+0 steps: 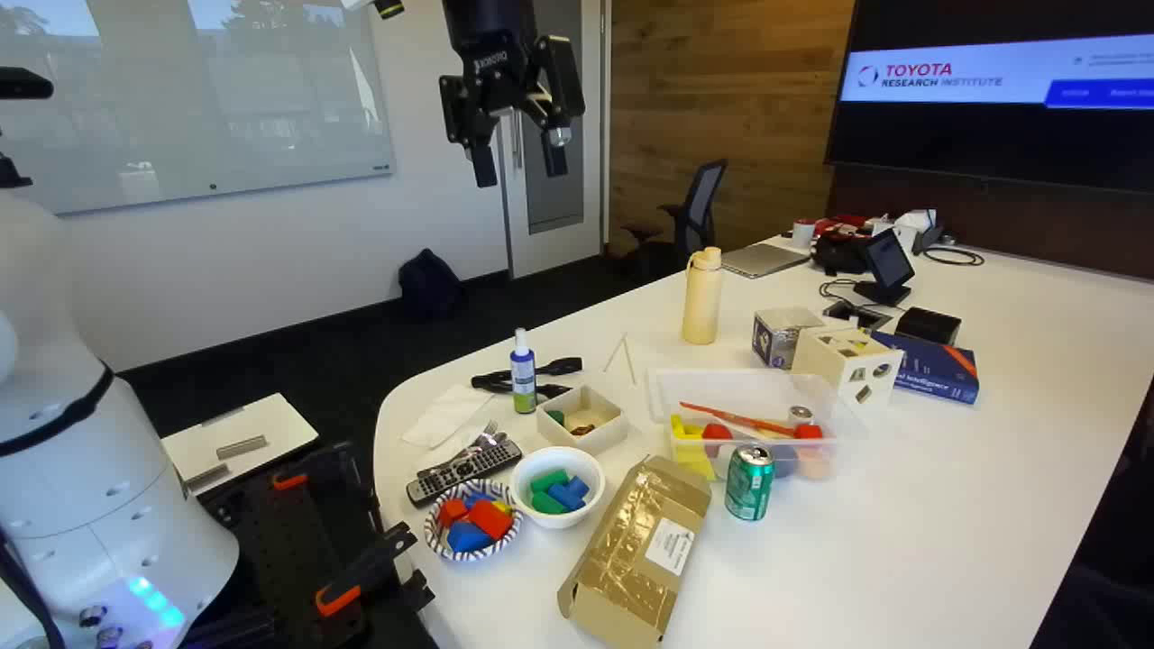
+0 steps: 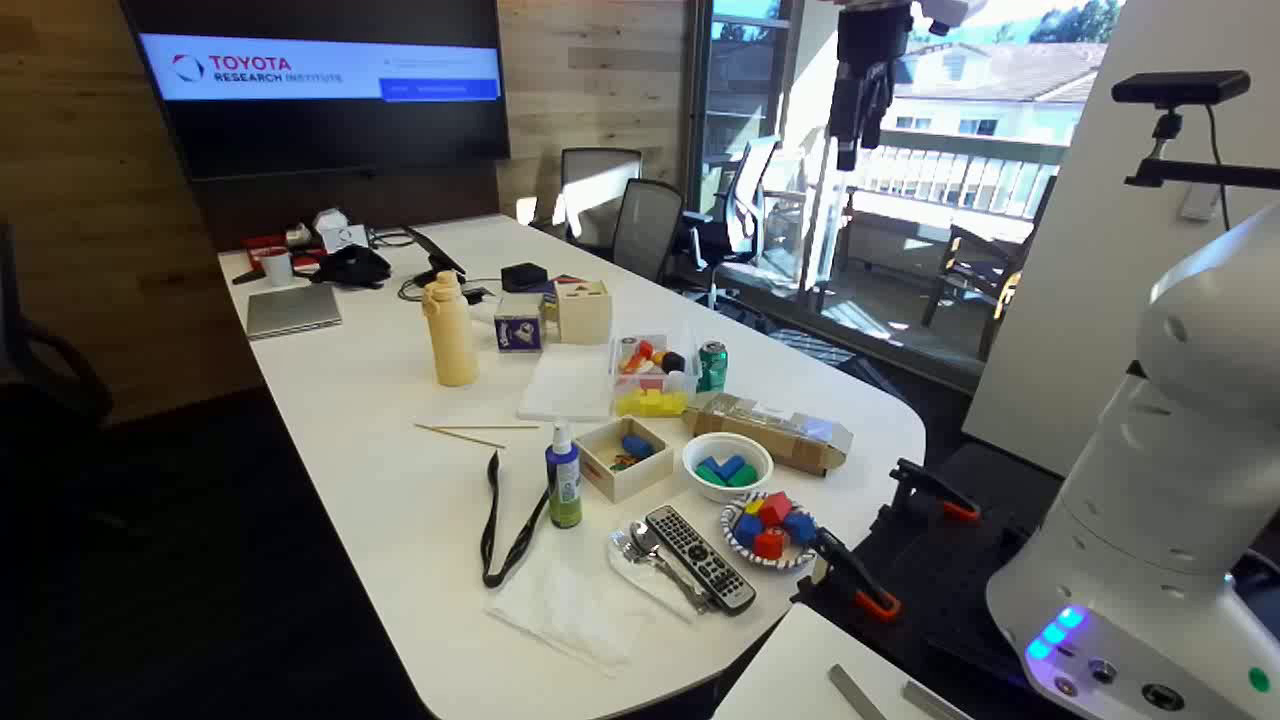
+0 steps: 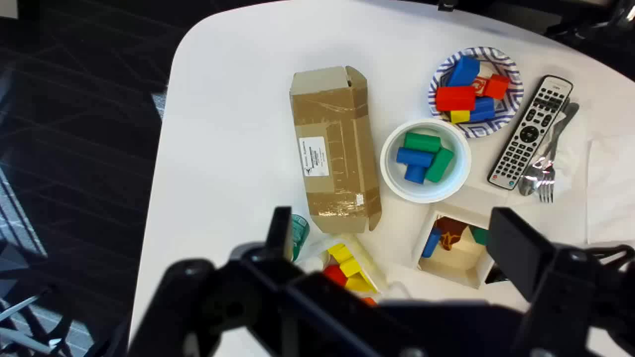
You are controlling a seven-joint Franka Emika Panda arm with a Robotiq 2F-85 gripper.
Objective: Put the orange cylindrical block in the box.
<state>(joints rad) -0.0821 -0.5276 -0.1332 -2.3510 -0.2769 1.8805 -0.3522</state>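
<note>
Black fingers (image 1: 484, 169) of the Robotiq gripper (image 1: 520, 167) stand wide apart, high over the white table (image 1: 929, 541). An open square box (image 3: 454, 261) stands near the clear plastic bin (image 3: 369, 260) and the taped cardboard box (image 3: 340, 156); where the orange cylindrical block lies, I cannot tell.

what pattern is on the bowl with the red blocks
The bowl has a blue-and-white geometric pattern, clearest in the wrist view.

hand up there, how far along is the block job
Done: nothing visible; the small open box shows a blue block and a green block, but no orange cylinder I can make out. Under way: no grasp; the hand is open and raised. Left: apparently both grasp and placement.
</note>
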